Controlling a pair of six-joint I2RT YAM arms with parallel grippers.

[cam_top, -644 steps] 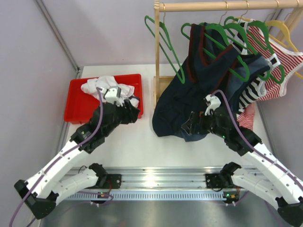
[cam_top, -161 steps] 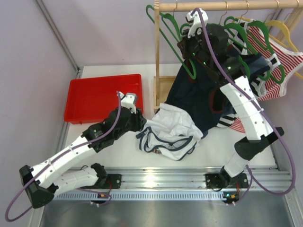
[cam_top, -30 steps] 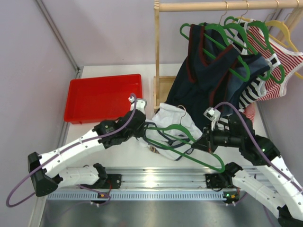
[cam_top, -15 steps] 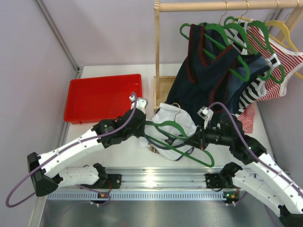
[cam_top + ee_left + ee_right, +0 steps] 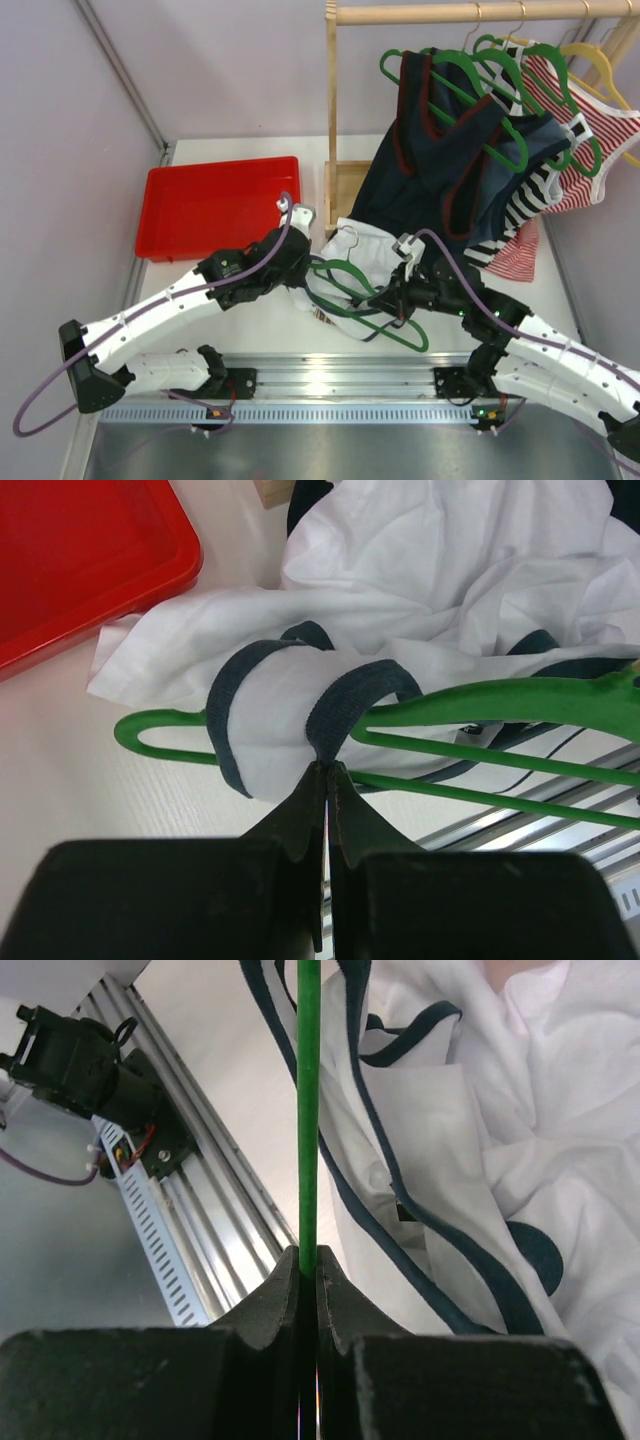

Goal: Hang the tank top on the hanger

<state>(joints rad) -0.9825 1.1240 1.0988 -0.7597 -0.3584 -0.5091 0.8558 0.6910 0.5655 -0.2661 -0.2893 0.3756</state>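
Note:
The tank top (image 5: pixel 368 252), white with navy trim, lies crumpled on the table between my two arms. My left gripper (image 5: pixel 304 272) is shut on one navy strap and holds it up as a loop (image 5: pixel 350 695). The green hanger (image 5: pixel 372 300) lies across the top, its copper hook (image 5: pixel 347 236) pointing away. My right gripper (image 5: pixel 398 300) is shut on the hanger's upper shoulder arm. In the left wrist view one hanger end (image 5: pixel 160 730) passes through the strap loop just above my left gripper (image 5: pixel 327 768). The right wrist view has my right gripper (image 5: pixel 308 1252) beside the white cloth (image 5: pixel 520 1110).
A red tray (image 5: pixel 215 205) sits at the back left. A wooden rack post (image 5: pixel 331 120) and rail (image 5: pixel 470 12) carry a dark navy top (image 5: pixel 425 175), a striped top (image 5: pixel 585 140), green hangers (image 5: pixel 505 115) and a yellow hanger (image 5: pixel 600 60). A metal rail (image 5: pixel 330 385) runs along the near edge.
My right gripper has carried the hanger leftward toward my left gripper, sliding its end further into the top. The left arm is now still.

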